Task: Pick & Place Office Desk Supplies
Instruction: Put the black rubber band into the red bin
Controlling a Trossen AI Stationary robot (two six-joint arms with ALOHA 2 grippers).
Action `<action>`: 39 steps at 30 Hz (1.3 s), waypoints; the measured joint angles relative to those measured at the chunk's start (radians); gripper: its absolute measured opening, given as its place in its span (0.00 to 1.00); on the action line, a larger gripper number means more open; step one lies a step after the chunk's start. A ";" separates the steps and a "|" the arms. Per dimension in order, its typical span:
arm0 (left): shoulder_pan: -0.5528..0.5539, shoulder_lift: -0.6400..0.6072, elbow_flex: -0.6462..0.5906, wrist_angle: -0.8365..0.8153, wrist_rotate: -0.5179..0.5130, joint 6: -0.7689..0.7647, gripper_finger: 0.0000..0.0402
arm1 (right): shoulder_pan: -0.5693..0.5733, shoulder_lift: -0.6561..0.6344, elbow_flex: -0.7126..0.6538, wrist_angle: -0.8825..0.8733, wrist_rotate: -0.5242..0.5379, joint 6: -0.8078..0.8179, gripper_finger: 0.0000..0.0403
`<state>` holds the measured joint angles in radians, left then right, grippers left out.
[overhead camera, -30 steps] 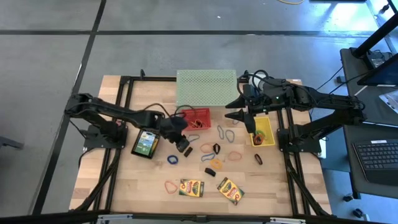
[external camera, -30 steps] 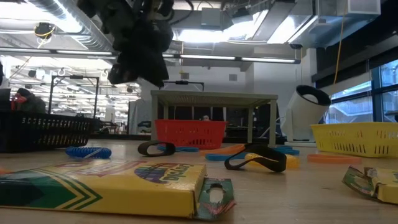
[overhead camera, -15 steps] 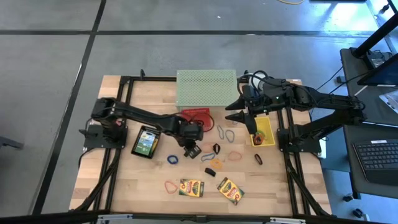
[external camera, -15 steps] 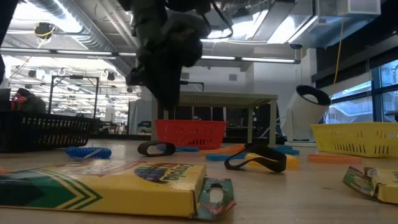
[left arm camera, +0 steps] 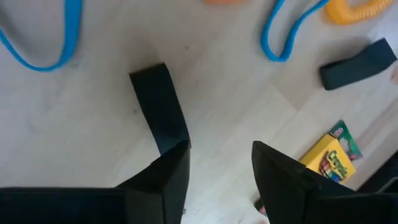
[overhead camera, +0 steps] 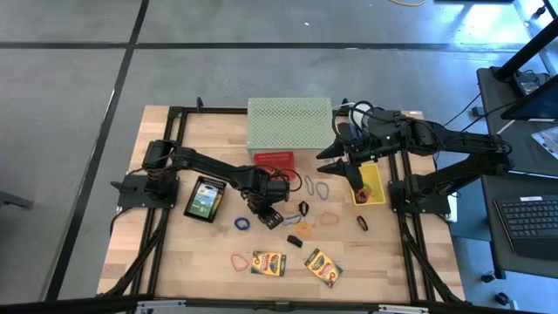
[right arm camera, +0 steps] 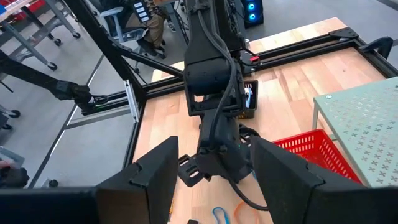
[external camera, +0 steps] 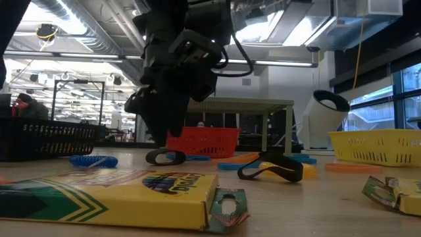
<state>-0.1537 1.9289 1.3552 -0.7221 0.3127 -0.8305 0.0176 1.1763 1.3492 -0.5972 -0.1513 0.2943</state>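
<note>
Since a second ago my left arm has shifted a little near the middle of the table, and my left gripper [overhead camera: 271, 215] has come down low over the wood. The table [overhead camera: 157, 262] is pale planks on a black frame, in a workshop with grey floor, ceiling lights and shelving behind. Two crayon boxes [overhead camera: 268, 262] lie near the front edge, a blue and green item sits in the black tray [overhead camera: 204, 199] toward the left edge, and rubber-band loops [overhead camera: 241, 224] and small clips [overhead camera: 297, 240] lie scattered across the middle. A red basket [overhead camera: 275, 161] stands under the green mesh stand [overhead camera: 289, 122] at the back edge. My left fingers stand apart, holding nothing, with a dark band [left arm camera: 159, 112] on the wood just ahead of them. My right gripper [overhead camera: 342, 161] hangs open and empty beside the yellow basket [overhead camera: 367, 184] near the right edge.
</note>
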 joint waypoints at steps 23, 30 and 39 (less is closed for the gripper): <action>0.070 -0.014 0.000 -0.022 -0.187 -0.002 0.35 | 0.000 0.000 0.000 -0.009 -0.023 0.036 0.51; 0.059 0.003 0.000 0.013 -0.116 -0.045 0.35 | 0.000 0.000 0.000 -0.008 -0.025 0.095 0.51; 0.021 0.003 0.000 -0.019 -0.155 -0.037 0.35 | 0.000 0.000 0.000 -0.008 -0.024 0.132 0.51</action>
<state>-0.1331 1.9320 1.3548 -0.7411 0.1579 -0.8673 0.0175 1.1763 1.3495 -0.6048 -0.1753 0.4268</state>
